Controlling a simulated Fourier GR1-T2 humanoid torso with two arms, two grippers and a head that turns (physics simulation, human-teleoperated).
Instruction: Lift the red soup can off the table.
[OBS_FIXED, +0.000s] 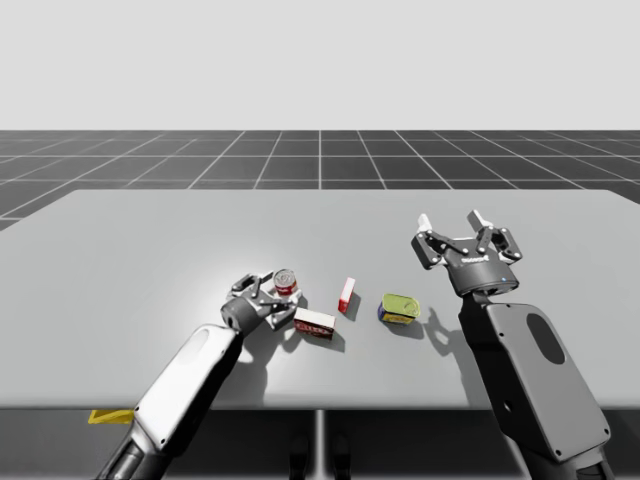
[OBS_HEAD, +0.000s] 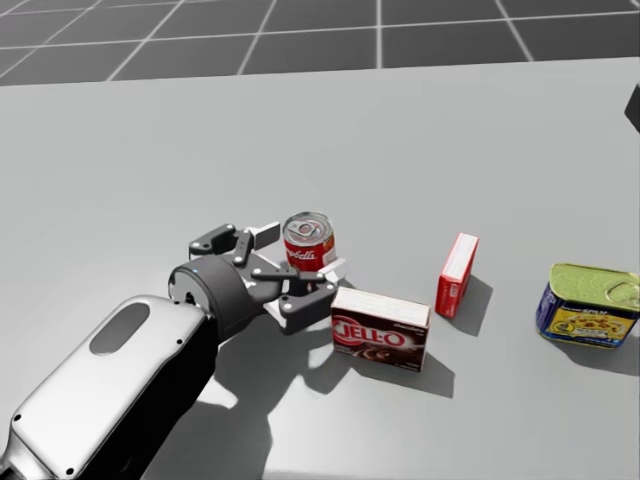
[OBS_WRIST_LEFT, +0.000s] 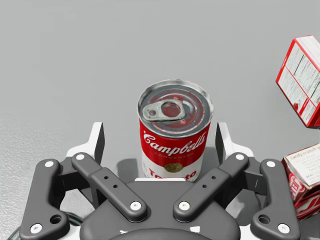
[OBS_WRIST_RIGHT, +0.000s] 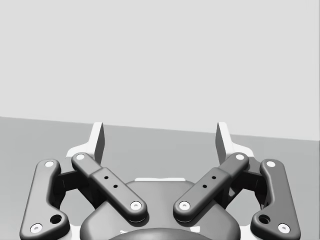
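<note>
My left tool is straddling the upright red soup can on the near-left tabletop, 2 fingers spread clear of it, ready to pinch, while my right tool is hovering spread, well apart.

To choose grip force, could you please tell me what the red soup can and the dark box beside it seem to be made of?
The red soup can looks like metal: shiny silver lid with pull tab and rim; its glossy label may be paper. The dark box looks like printed cardboard: flat faces, sharp edges, matte sheen.
</note>
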